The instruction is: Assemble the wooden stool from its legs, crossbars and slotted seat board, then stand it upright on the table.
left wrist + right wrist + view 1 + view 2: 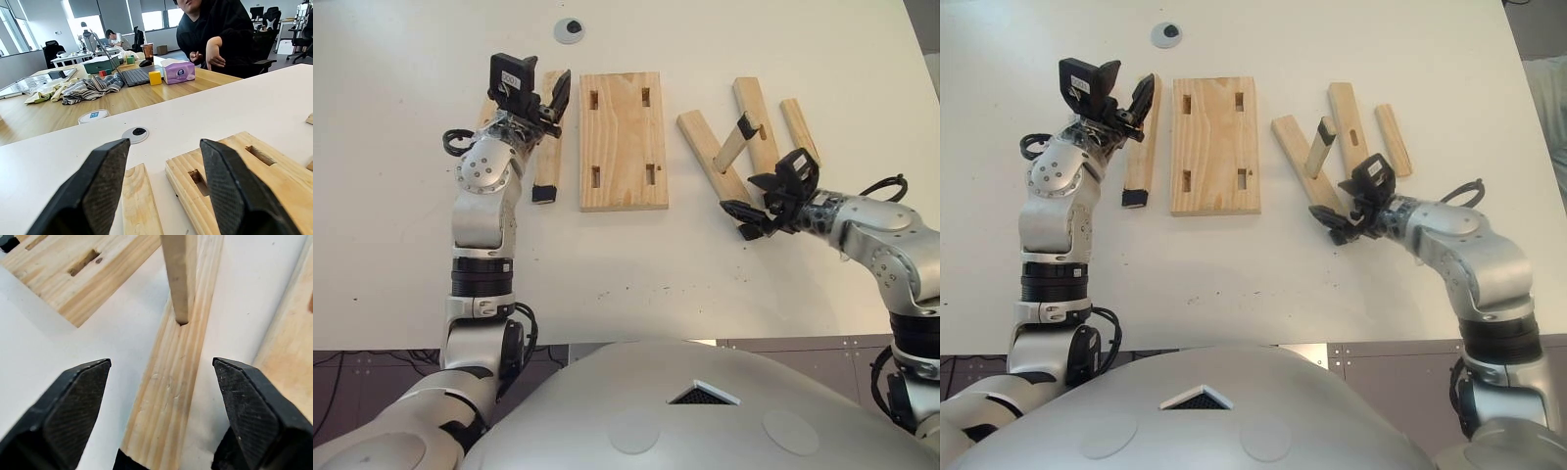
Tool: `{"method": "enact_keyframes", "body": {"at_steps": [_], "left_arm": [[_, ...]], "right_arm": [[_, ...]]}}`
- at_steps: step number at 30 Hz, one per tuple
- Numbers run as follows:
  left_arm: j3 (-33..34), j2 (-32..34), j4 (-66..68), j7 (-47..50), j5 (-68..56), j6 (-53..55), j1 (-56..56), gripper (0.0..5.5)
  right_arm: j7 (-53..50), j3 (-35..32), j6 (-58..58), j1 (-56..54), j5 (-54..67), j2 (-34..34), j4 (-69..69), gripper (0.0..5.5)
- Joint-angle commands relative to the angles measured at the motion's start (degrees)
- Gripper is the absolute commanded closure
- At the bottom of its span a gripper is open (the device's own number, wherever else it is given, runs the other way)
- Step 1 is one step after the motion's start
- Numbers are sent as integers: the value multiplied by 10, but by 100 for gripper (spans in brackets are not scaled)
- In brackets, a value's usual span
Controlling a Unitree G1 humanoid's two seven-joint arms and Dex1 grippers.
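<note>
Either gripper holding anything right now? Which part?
Nothing held. Left gripper is open over the left leg by the seat board; right gripper is open, fingers straddling the crossbar leg, gaps both sides.

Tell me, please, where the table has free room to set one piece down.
The widest bare patch is the near strip of table, between the seat board and the table's near edge. Right of the board it is crowded: legs and a crossbar overlap, and the right gripper straddles one leg.
</note>
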Motion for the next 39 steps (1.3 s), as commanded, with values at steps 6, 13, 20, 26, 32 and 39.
{"method": "enact_keyframes", "body": {"at_steps": [6, 13, 20, 26, 32, 39], "left_arm": [[-4, 1, 8, 0, 9, 1, -7, 288], [-4, 2, 14, -3, 10, 0, -15, 288], [3, 0, 19, -5, 1, 0, -26, 288], [69, -30, -42, -64, -165, 53, -48, 288], [128, 13, -111, -206, -435, 213, -55, 288], [163, 55, -139, -264, -594, 295, -63, 288]], "right_arm": [[2, 51, -1, 12, -58, -10, 6, 165], [3, 103, -29, 53, -126, -17, 26, 223], [-24, 79, -89, 22, -129, 50, 46, 335], [-38, 29, -120, -62, -81, 149, 54, 345], [26, -67, -33, -202, 93, 186, 99, 345], [130, -100, 58, -261, 232, 137, 104, 345]]}}
